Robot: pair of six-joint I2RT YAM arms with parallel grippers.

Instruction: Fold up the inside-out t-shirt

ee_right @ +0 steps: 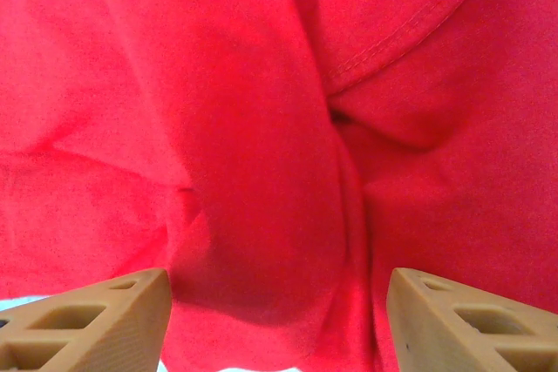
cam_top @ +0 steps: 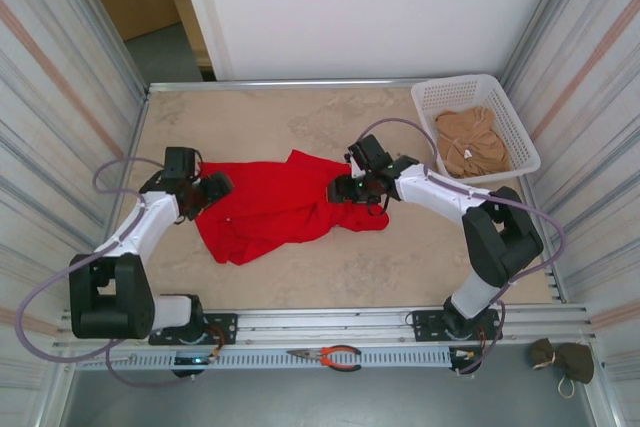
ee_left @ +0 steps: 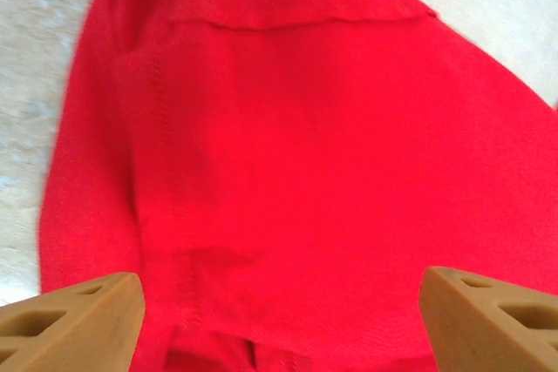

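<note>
The inside-out t-shirt (cam_top: pixel 270 207) is lying crumpled around the middle of the table (cam_top: pixel 300 117), a little toward its left edge, with layers overlapping and a seam ridge bunching up at its right end. The left gripper (cam_top: pixel 215 187) is hovering over the shirt's left end with its jaws spread wide and nothing between them. The right gripper (cam_top: pixel 340 189) is hanging over the right end, also parted, with a thick fold rising between its fingers (ee_right: pixel 96 320) but not being pinched. The main risk is closing on several layers at once, so a pull is dragging the whole heap instead of spreading it. Uneven pulling is likely to be twisting the cloth or sliding it toward the white basket (cam_top: pixel 424 107) in the far right corner, where the tan garment (cam_top: pixel 472 142) is sitting.
</note>
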